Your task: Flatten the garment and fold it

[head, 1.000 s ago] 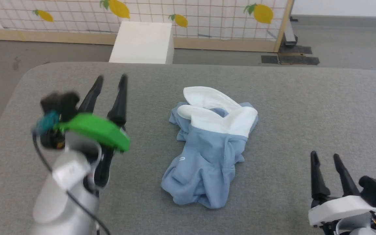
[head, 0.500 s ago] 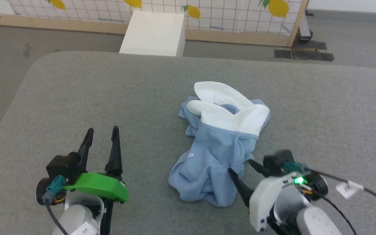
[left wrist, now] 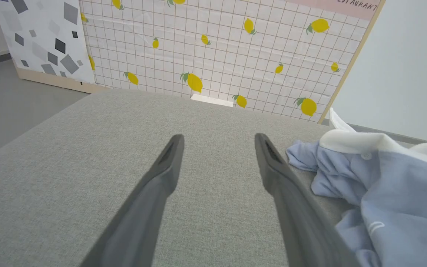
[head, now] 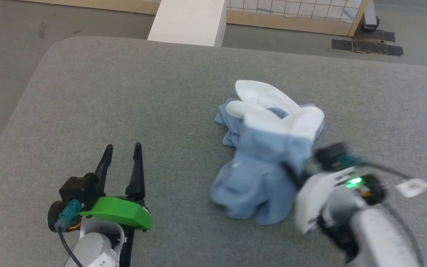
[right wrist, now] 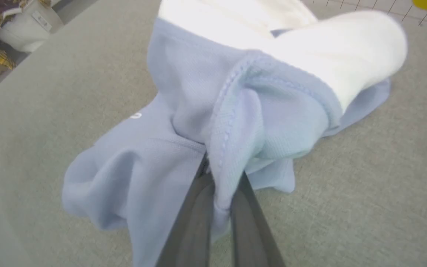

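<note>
With the right claw (right wrist: 221,174), pinches a stitched blue fold of the garment (right wrist: 184,92), dark fingers pressed together on the cloth at the heap's near right edge; holds the left claw (head: 122,148) spread wide over the gray tabletop (head: 143,92), apart from the cloth on its left side; shows the garment crumpled in a heap near the tabletop's middle, white collar (head: 272,107) on the far side; beyond the far edge, shows a white box (head: 191,18) on the floor.

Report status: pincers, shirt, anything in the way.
Right pincer shut on polo shirt fold. Left pincer open, off the shirt. Shirt crumpled on grey table, not flattened. Nothing obstructing.
</note>
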`<state>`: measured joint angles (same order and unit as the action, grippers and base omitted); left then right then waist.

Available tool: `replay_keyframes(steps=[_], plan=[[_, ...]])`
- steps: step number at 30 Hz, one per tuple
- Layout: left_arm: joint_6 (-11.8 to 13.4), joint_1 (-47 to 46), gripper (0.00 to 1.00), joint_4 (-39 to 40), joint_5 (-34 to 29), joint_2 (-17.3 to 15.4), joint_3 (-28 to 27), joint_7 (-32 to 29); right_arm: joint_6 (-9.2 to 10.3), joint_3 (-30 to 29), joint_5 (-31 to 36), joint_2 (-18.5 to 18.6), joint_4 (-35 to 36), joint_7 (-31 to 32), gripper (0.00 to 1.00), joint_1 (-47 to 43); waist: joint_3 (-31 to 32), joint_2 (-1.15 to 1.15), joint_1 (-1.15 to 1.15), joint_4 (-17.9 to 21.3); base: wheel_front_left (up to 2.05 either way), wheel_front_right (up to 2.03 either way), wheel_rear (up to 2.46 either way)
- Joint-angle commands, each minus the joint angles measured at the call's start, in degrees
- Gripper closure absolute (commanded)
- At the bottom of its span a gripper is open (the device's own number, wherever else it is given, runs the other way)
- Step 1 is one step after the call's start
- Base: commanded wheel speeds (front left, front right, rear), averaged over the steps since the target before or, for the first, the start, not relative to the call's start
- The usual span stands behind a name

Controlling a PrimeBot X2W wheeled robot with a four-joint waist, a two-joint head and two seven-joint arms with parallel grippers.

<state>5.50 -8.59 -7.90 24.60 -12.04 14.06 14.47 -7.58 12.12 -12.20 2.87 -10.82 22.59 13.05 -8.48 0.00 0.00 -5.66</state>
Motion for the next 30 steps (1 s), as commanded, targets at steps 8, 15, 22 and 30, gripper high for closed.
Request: replay_keyframes(steps=[8,15,22,30], plan=[[-1.1,-1.1,0.00,-0.4,-0.1,-0.1,0.3,0.0,0.09,-27.0,1.7,7.3,3.2,3.6,1.00,-0.9,0.2,0.00,0.00,1.8,0.00,0.00,0.00],[-2.0,-1.7,0.00,-1.8,1.1,0.3,1.4,-1.7,0.09,-37.0,4.3,4.9,-2.8,3.9,0.00,-1.9,-0.2,0.00,0.00,2.1,0.00,0.00,0.00],[-3.8,-6.7,0.00,-1.4,3.2,2.3,3.5,-6.3,0.09,-38.7,-0.8,1.2,5.0,-6.7,0.00,-1.4,-0.4,0.00,0.00,3.6,0.00,0.00,0.00],[-4.9,-23.6,0.00,-9.0,4.7,6.1,9.8,-25.4,0.09,-35.7,-3.1,0.0,10.5,-9.1,0.00,-3.8,-3.6,0.00,0.00,11.2,0.00,0.00,0.00]])
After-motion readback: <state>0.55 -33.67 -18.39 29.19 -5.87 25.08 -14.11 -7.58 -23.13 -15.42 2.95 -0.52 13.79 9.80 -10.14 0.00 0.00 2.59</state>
